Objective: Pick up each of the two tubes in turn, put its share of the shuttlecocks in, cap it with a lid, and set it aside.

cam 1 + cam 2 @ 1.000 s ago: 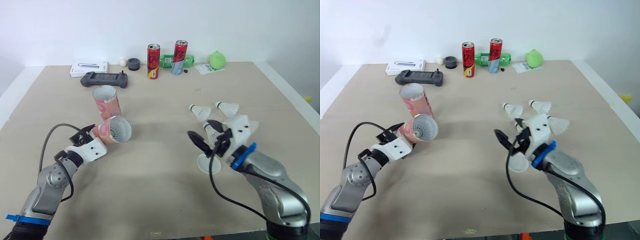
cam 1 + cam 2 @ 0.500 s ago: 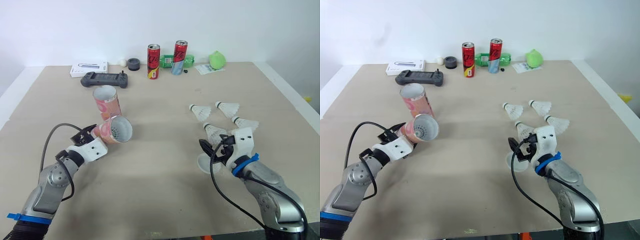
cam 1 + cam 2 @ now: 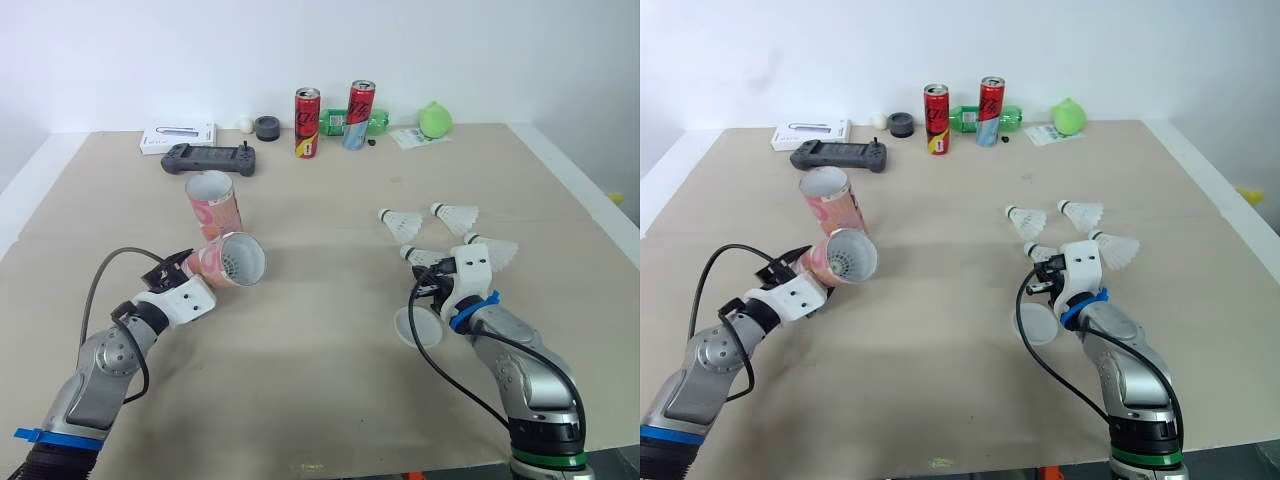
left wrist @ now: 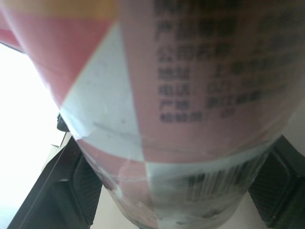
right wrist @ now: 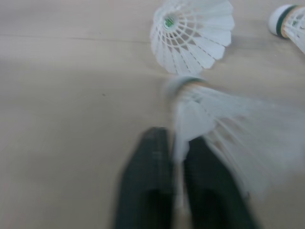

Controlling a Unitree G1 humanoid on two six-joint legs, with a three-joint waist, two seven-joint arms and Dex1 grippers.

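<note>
The left gripper [image 3: 186, 265] is pressed on the bottom end of a pink and white tube [image 3: 226, 260], one black finger on each side of it. The tube lies tilted, with its open mouth turned toward the middle of the table [image 3: 320, 400]. Just behind it, toward the far edge, the second tube [image 3: 213, 204] stands upright with its mouth open. Both tubes are in the left half of the table.

In the right half, the right gripper [image 5: 176, 137] has its two fingers almost together and pinches the edge of the feather skirt of a shuttlecock [image 3: 420, 257]. The cork of this shuttlecock points away from the gripper. I cannot tell if it touches the table. Three more lie near it on the side of the far edge: a second shuttlecock [image 3: 404, 222], a third shuttlecock [image 3: 456, 214] and, closest to the right edge, a fourth shuttlecock [image 3: 497, 250]. They lie apart from each other. A pale round lid [image 3: 412, 328] lies flat just beside the right gripper, on the side of the near edge.

Along the far edge stand two red cans [image 3: 307, 123], with a green bottle [image 3: 338, 122] lying behind them. Toward the far left corner are a dark game controller [image 3: 208, 158] and a white box [image 3: 179, 136].
</note>
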